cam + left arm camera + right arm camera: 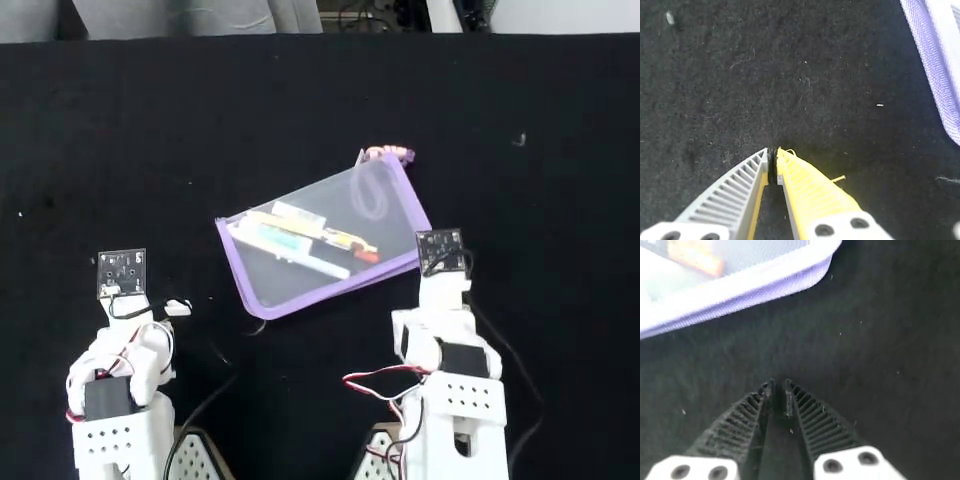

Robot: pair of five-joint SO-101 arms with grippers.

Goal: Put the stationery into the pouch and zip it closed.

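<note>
A clear pouch with purple trim [322, 238] lies tilted in the middle of the black table, with pens and other stationery [305, 238] inside it. Its pink zipper pull [388, 153] sits at the far corner. My left gripper [773, 156] rests shut over bare cloth, left of the pouch, whose purple edge [935, 65] shows in the left wrist view. My right gripper [777, 390] is shut with nothing in it, just short of the pouch's near right edge [745, 290].
Both arm bases stand at the table's near edge, the left arm [118, 370] and the right arm [445, 360]. Black cloth [120, 140] covers the whole table. Loose wires hang by the bases.
</note>
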